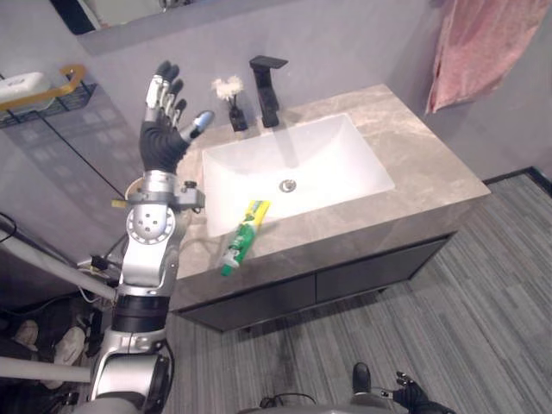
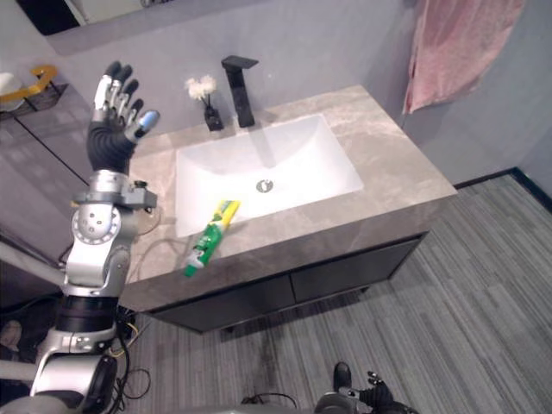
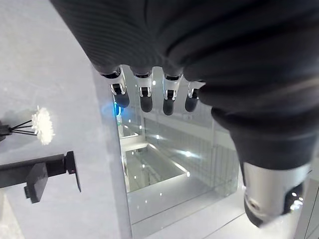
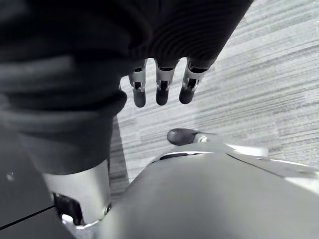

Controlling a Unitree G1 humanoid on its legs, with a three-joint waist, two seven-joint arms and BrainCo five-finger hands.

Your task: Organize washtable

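Note:
A green and yellow toothpaste tube (image 1: 244, 235) lies on the stone washtable (image 1: 431, 164), at its front edge by the white sink (image 1: 332, 168); its cap end pokes over the edge. My left hand (image 1: 162, 129) is raised high over the table's left end near the wall, open, fingers (image 3: 144, 94) spread and straight, holding nothing. The right hand (image 1: 412, 395) hangs low over the floor, well below the table, with relaxed fingers (image 4: 158, 84) and nothing in it.
A black faucet (image 1: 267, 86) stands behind the sink, with a small black vase of white flowers (image 1: 233, 103) to its left. A pink towel (image 1: 483, 47) hangs at the upper right. A wire shelf with a gold rim (image 1: 43, 90) is on the wall at left.

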